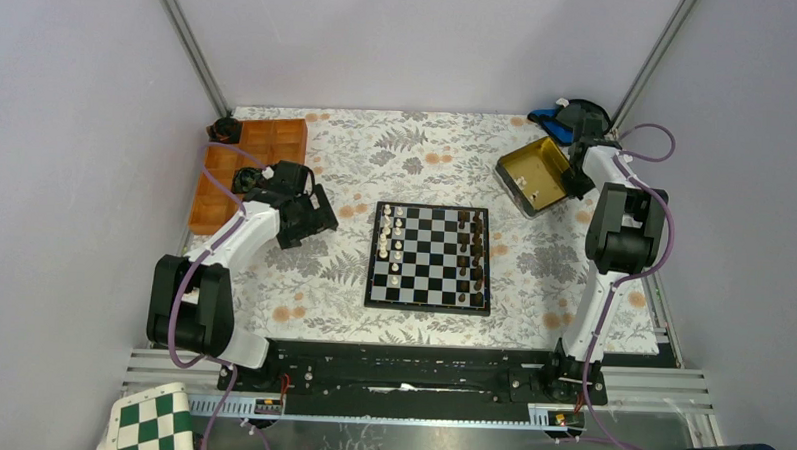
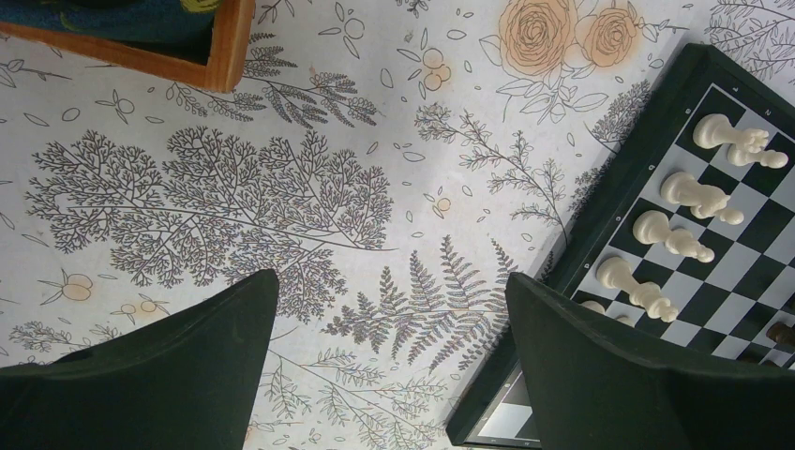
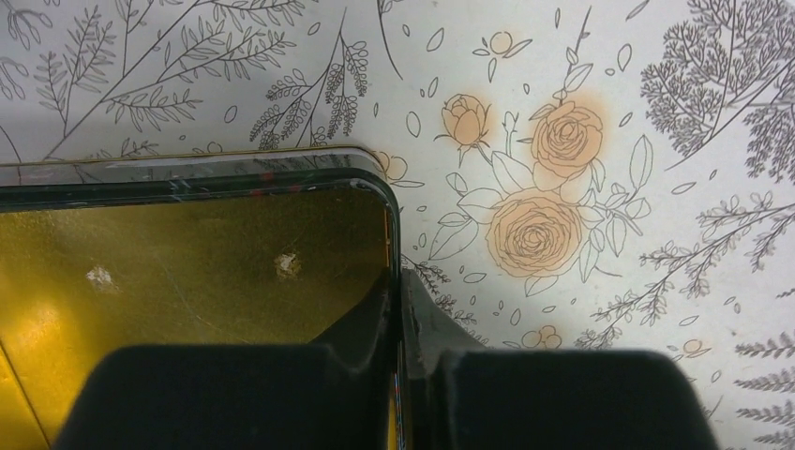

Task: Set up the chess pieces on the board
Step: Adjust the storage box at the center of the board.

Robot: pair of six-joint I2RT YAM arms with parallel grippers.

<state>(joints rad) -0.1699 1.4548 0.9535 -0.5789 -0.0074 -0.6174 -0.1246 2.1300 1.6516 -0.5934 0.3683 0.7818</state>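
Right end effector (image 3: 398,314) clamped on wall of gold metal tin (image 3: 187,183); cream chess pieces (image 3: 287,265) inside, leftward. Left end effector (image 2: 389,281) agape by black-framed chessboard (image 2: 600,211).

Glossy gold metal gleams inside the tin (image 3: 187,272), the floral table cover (image 2: 281,187) looks matt and smooth, and the cream chess pieces (image 2: 698,197) shine like polished plastic on the semi-gloss board (image 2: 614,216).

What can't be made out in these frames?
- Tin, right wrist view: near part hidden behind the right gripper; two pale specks inside too small to identify.
- Board, top view: pieces too small to tell types.
- Board, left wrist view: mostly cut off by the frame edge and a finger.
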